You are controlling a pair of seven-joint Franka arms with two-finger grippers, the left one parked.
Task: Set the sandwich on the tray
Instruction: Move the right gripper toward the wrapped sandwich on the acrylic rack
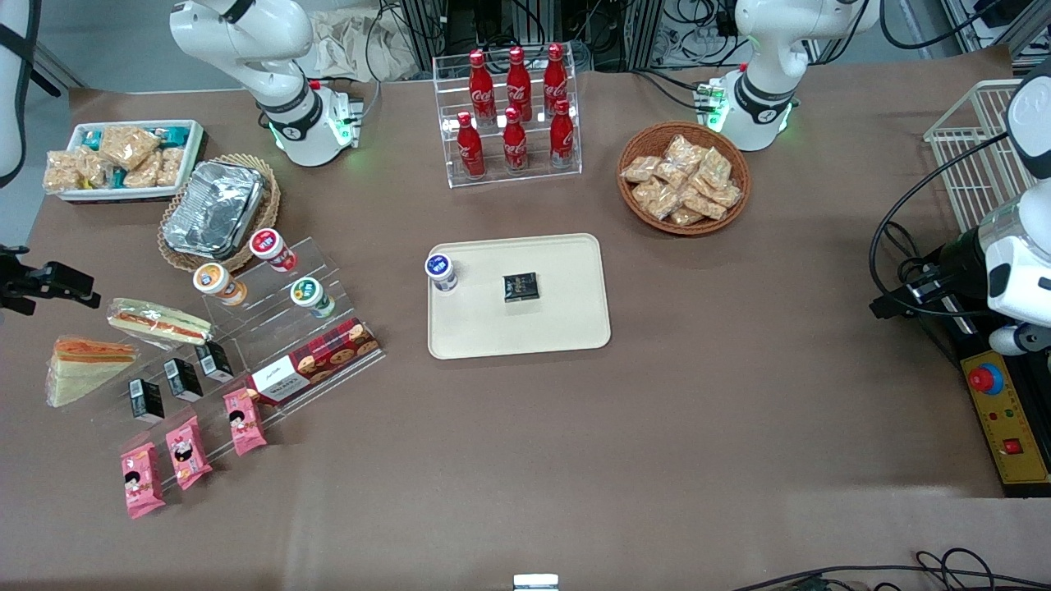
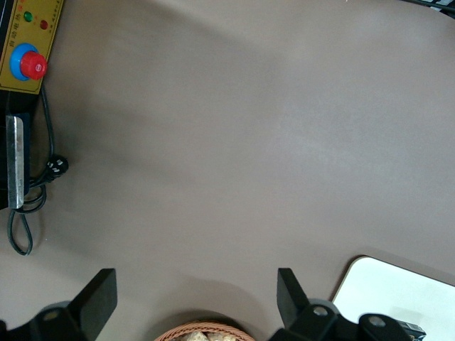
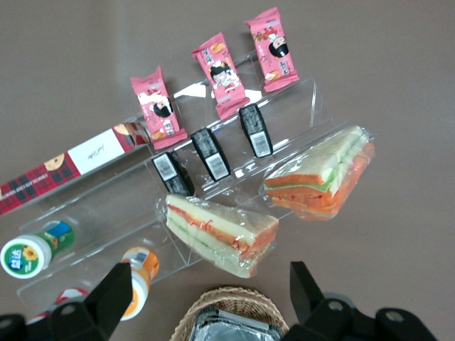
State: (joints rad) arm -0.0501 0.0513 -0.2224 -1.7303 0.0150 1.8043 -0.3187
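Right wrist view, items listed outward from the jaws:

- Gripper (image 3: 210,302): jaws spread wide and holding nothing. It hovers above the snack display at the working arm's end of the table, apparently poised to choose a target.
- Foil container (image 3: 234,332): sits in a wicker basket directly under the jaws. Not wanted.
- Flat sandwich (image 3: 220,234): pale, with a thin red stripe, lying just ahead of the jaws and roughly centred between them. It is the closest item but likely the wrong one.
- Sandwich (image 3: 320,177): clear-wrapped wedge with a thick orange and green filling. It lies on the table just beside the flat one and off toward one finger. The jaws would probably need to shift sideways to straddle it.
- Black boxes (image 3: 212,153): three in a row on the clear stand, farther out. They sit close enough to be bumped.
- Pink packets (image 3: 220,64): three, farthest out on the stand.
- Tray (image 1: 575,328): mid-table, well apart from the jaws. It carries a cup (image 1: 441,272) and a dark packet (image 1: 520,287), and its bare area looks ample for the wedge.
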